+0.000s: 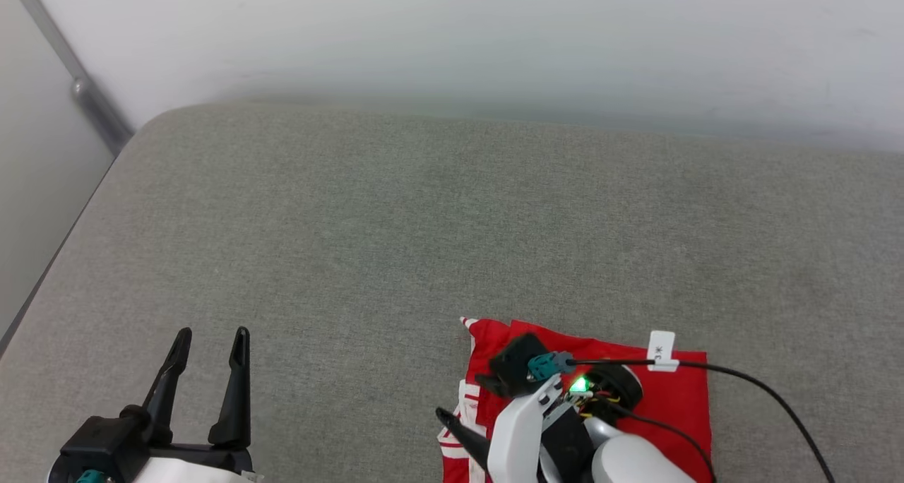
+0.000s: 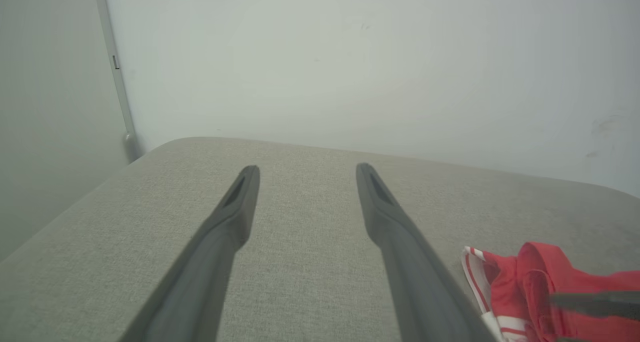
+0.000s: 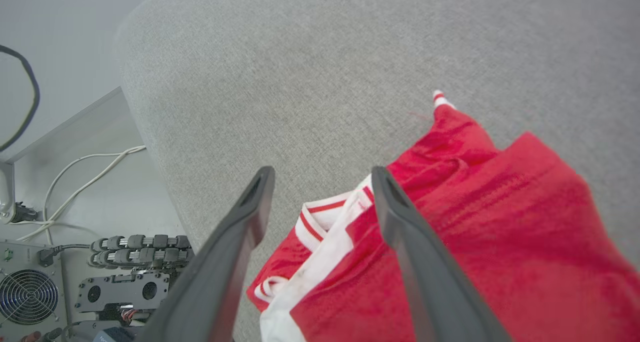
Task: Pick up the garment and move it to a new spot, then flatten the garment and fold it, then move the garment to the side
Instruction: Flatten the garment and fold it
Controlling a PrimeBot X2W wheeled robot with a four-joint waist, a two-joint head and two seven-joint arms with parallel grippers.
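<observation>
Hovering over the garment (image 1: 678,395), the right gripper (image 3: 322,174) has its fingers spread, holding nothing. The red cloth lies at the near right of the grey cushion (image 1: 424,222). The left gripper (image 1: 213,335), likewise spread and empty, sits well apart to its left.

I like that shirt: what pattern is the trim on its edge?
The trim is white with red stripes, on a red garment; right wrist view shows it best.

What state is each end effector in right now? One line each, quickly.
Left end effector: open, holding nothing.
Right end effector: open over the garment, holding nothing.
</observation>
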